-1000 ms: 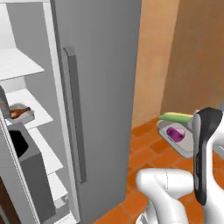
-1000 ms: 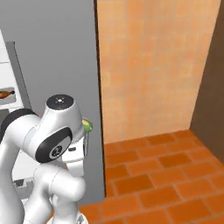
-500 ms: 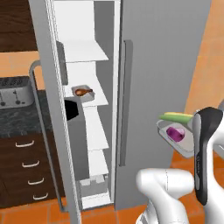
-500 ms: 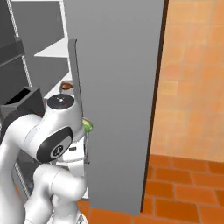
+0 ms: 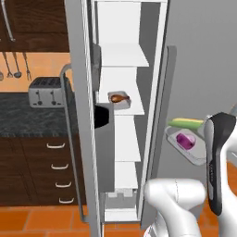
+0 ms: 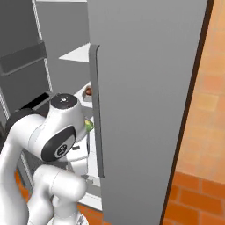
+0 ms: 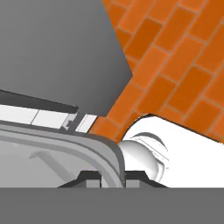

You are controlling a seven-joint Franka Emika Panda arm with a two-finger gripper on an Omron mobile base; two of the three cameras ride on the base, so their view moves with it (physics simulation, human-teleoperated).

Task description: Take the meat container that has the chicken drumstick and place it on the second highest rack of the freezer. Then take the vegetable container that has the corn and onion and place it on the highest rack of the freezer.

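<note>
Glossy white rounded arm links [image 6: 41,145] — dark grey joint bands, a round cap with small logo — dark fingers [image 7: 89,178].

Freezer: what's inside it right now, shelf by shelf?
Inside the freezer, the chicken drumstick sits in its container on the second highest rack. The highest rack looks bare. The lower shelves are partly hidden by the door edge.

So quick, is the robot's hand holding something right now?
Gripper: shut on the vegetable container rim, carrying the corn and onion.
</note>
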